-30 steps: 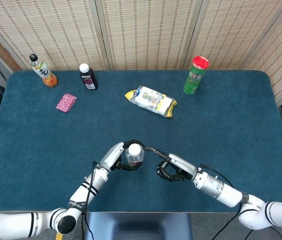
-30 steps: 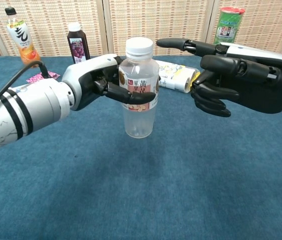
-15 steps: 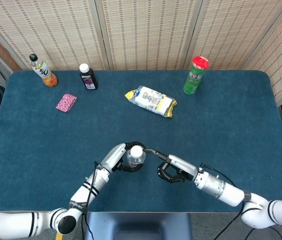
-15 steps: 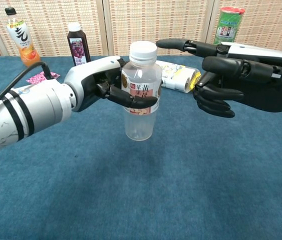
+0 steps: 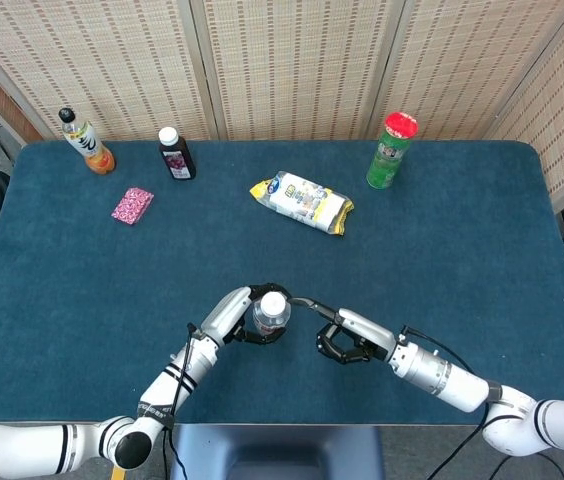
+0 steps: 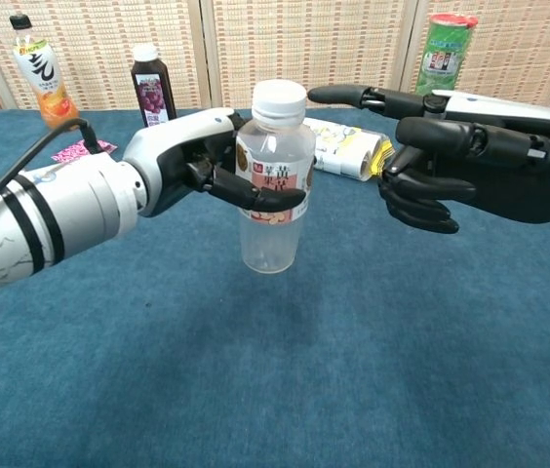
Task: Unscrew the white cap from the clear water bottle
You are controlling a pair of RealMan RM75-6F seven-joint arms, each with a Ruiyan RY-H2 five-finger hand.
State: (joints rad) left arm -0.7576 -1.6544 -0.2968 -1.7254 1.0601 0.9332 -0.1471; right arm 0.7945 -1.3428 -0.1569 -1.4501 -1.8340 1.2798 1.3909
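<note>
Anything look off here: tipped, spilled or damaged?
Only the snack pack lies flat at an angle. The bottle is upright in the left hand, cap on; no spill or damage shows. The right hand holds nothing.

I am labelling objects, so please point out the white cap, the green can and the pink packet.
white cap (image 6: 280,97), chest view, on its side wall.
green can (image 5: 391,153), head view, on its body.
pink packet (image 5: 132,205), head view, on its middle.

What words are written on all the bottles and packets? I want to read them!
Clear water bottle: label has East Asian characters, too blurred to read.
Orange juice bottle: large dark character, unclear.
Dark juice bottle: picture of grapes, text too small.
Green can: print too small.
Snack packet: print too blurred.
</note>
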